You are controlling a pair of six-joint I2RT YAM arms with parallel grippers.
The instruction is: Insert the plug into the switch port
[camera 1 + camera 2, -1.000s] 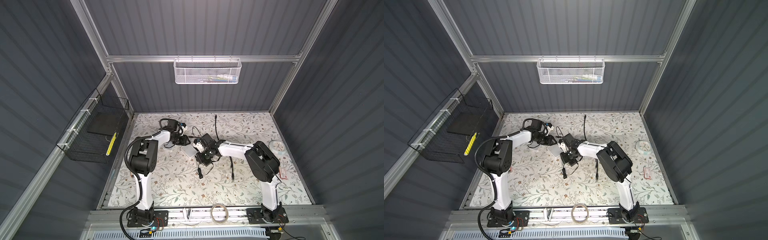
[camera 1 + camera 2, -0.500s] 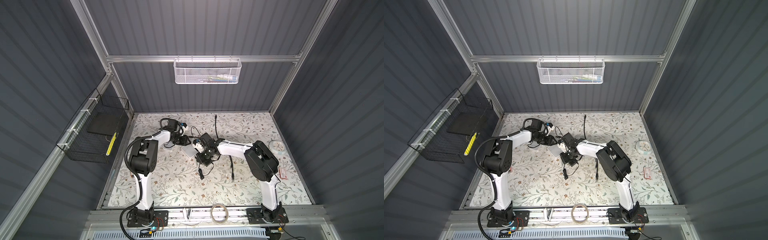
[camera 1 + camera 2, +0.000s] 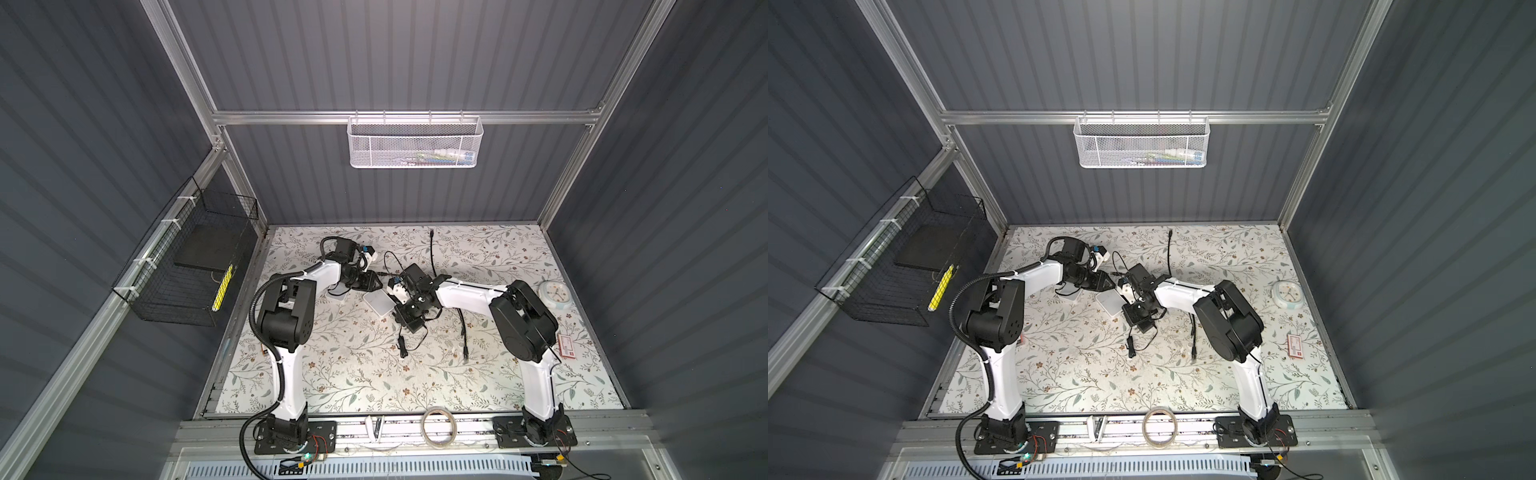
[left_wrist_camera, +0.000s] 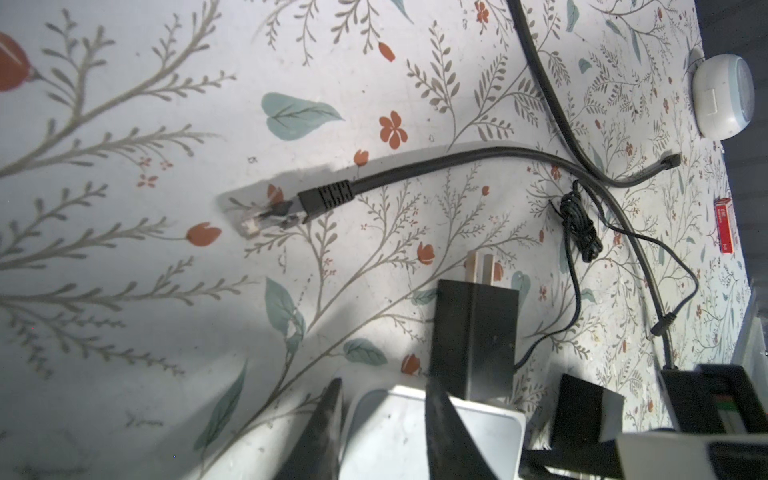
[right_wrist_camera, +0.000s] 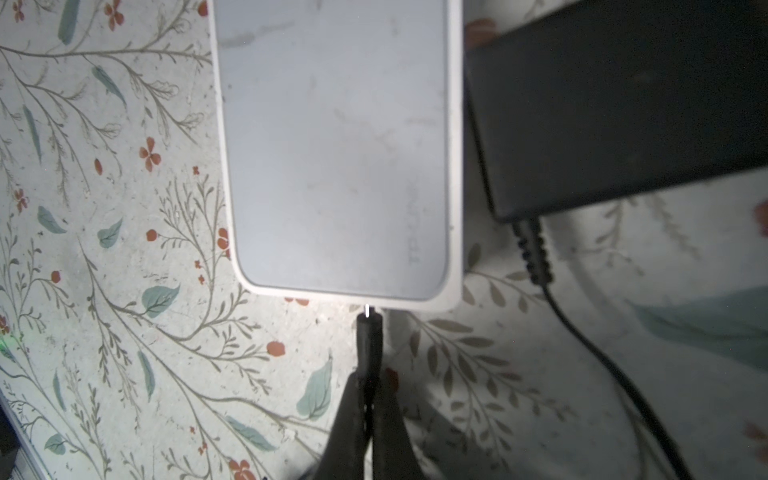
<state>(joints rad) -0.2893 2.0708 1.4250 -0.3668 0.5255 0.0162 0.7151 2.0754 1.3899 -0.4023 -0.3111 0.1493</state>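
Note:
The white switch [image 5: 336, 145] lies flat on the flowered table, seen in both top views [image 3: 377, 304] [image 3: 1109, 302]. My right gripper [image 5: 368, 380] is shut on the thin black plug [image 5: 369, 336]. The plug's metal tip meets the switch's near end wall; the port itself is hidden. My left gripper [image 4: 384, 378] sits at a corner of the switch [image 4: 390, 440] with its jaws apart. One finger [image 4: 328, 428] is beside the switch's edge and the other lies across its top. Whether the pads press on it does not show.
A black power adapter [image 5: 615, 104] stands right beside the switch, its thin cord trailing off. A black network cable with a clear connector [image 4: 291, 205] and other black cables lie nearby. A round clock [image 3: 552, 294] and a red card [image 3: 567, 347] sit at the right.

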